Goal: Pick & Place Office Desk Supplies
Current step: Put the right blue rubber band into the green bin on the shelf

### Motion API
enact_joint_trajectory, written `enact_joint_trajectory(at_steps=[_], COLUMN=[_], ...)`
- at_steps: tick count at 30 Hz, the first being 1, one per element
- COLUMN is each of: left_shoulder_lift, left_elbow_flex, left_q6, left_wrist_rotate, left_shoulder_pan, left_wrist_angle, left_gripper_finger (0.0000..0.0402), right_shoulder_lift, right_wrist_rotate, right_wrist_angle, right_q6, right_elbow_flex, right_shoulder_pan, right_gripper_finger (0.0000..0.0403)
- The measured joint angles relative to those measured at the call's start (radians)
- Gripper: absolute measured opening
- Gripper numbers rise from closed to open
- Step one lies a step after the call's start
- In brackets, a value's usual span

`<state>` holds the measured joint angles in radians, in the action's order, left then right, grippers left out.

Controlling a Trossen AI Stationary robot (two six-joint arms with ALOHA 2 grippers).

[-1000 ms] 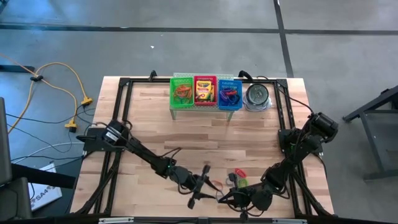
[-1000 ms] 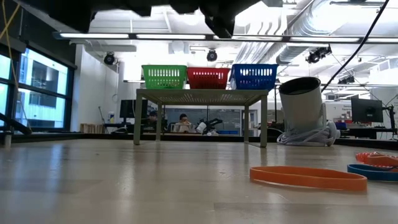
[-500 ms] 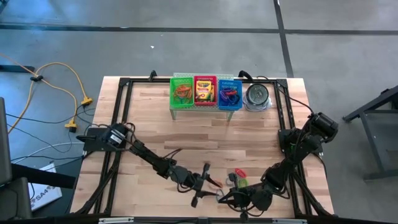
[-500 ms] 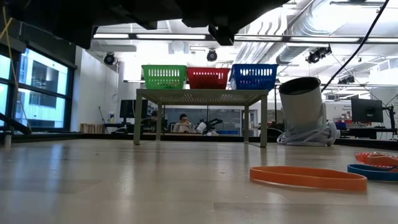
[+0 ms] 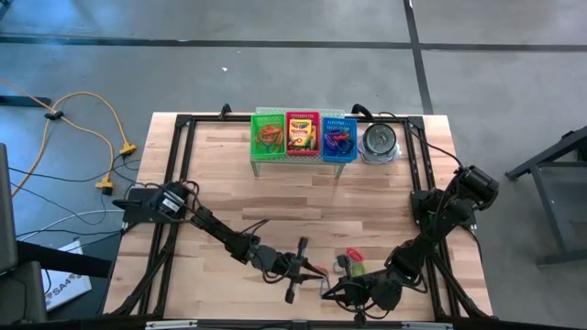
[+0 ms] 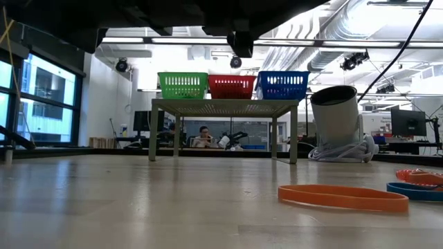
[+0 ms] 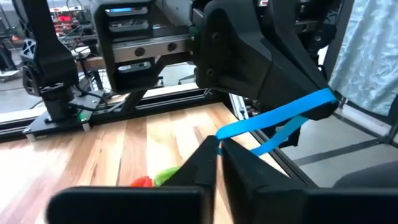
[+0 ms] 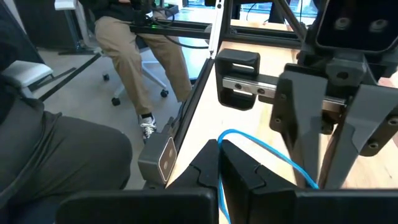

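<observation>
Wrist views: L claw & R claw tip to tip, both pinching one blue rubber band, arms low.

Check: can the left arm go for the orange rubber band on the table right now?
Probably not yet. The left gripper is shut on the blue rubber band, which the right gripper also pinches, stretched between them. The orange rubber band lies unobstructed, so it looks reachable after release.

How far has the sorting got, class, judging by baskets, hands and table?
Done: bands and crayon boxes fill the baskets. In hand: the left hand and right hand both pinch one blue rubber band. Left: an orange band and others on the table.
</observation>
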<state>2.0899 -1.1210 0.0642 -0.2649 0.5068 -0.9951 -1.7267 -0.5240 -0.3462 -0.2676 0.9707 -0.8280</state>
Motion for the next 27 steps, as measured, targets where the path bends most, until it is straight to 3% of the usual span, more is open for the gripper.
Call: enact_joint_trajectory(at_steps=[11,15,23,27], left_shoulder_lift=[0.000,0.000,-0.008,-0.044], left_elbow_flex=[0.000,0.000,0.000,0.000], left_q6=[-0.084,-0.089,-0.130,-0.141], left_wrist_rotate=[0.001,0.001,0.003,0.002], left_shoulder_pan=[-0.002,-0.002,-0.002,-0.002], left_wrist_angle=[0.036,0.045,0.100,0.154], left_gripper_finger=[0.0001,0.0001,0.0001,0.0000], right_shoulder_lift=[0.000,0.000,0.000,0.009], right_wrist_rotate=[0.036,0.052,0.082,-0.011], right_wrist_angle=[0.022,0.039,0.046,0.042], right_q6=[-0.102,-0.145,-0.177,-0.086], right_elbow_flex=[0.000,0.001,0.001,0.001], right_shoulder_pan=[0.000,0.000,0.006,-0.027], right_gripper_finger=[0.0019,0.0072,0.0220,0.0247])
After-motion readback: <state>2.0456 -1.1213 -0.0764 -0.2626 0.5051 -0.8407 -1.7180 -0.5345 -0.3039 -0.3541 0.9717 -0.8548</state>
